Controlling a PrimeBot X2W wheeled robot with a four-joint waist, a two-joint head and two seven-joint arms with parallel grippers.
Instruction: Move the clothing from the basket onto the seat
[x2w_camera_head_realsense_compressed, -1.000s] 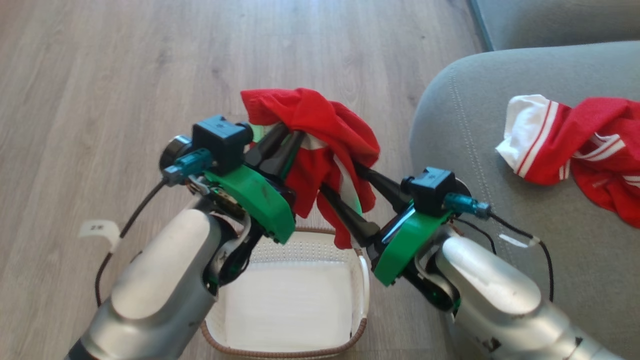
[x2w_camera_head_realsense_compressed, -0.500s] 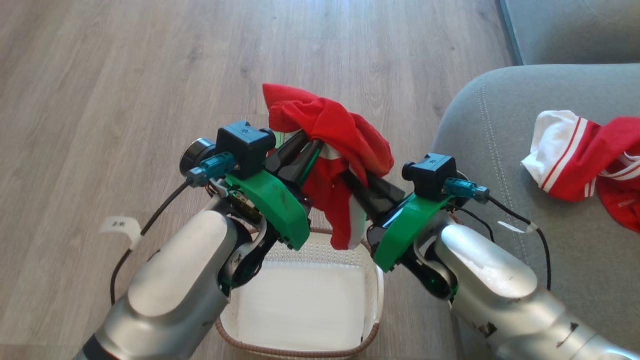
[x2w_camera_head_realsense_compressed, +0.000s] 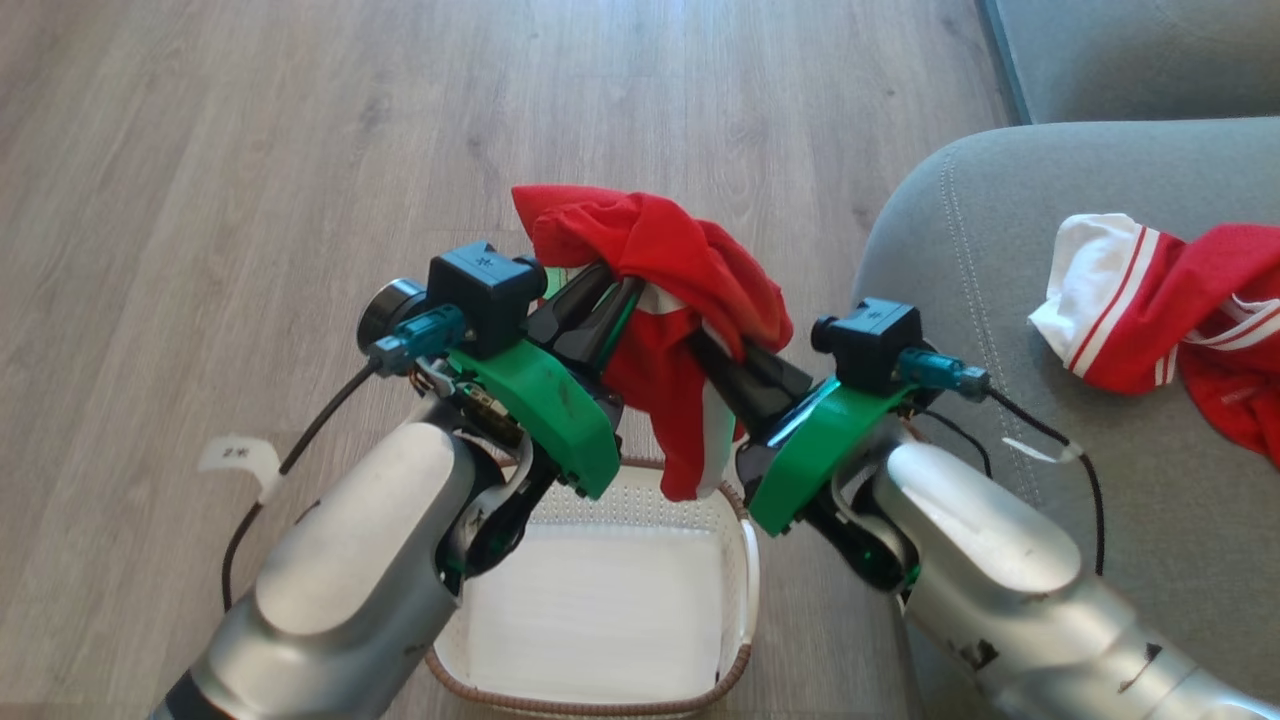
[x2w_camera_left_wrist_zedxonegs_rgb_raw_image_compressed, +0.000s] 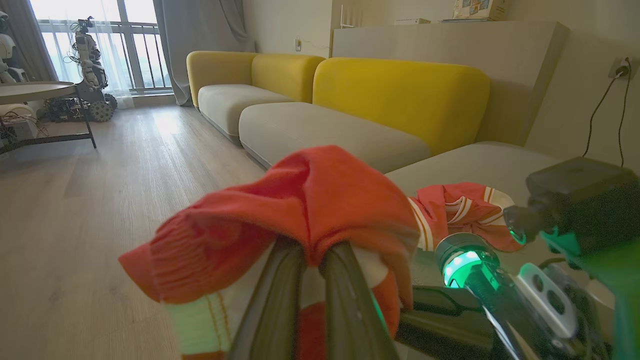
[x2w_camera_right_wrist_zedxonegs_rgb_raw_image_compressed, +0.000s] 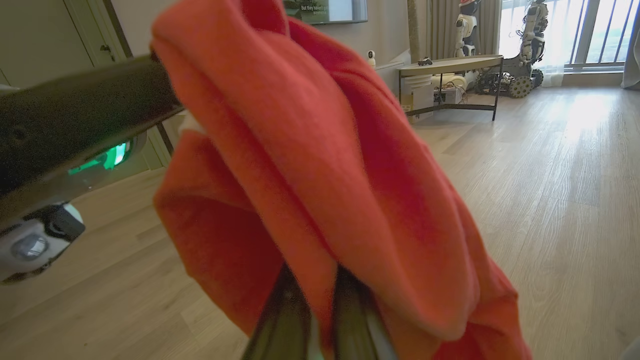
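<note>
A red garment with white panels hangs bunched in the air above the white basket. My left gripper is shut on its left side, and my right gripper is shut on its right side; the cloth drapes over both sets of fingertips. The left wrist view has the red cloth pinched between my dark fingers. In the right wrist view the fabric covers my fingers. A second red and white garment lies on the grey-green seat at the right.
The basket's inside shows bare white floor. Wood flooring spreads to the left and beyond. Yellow-backed sofa sections stand behind the seat; a table and other robots stand by the far window.
My right gripper has shut on the hanging red garment, where a second ago its fingers stood spread. Both arms have come slightly closer together; the head camera has shifted a little.
</note>
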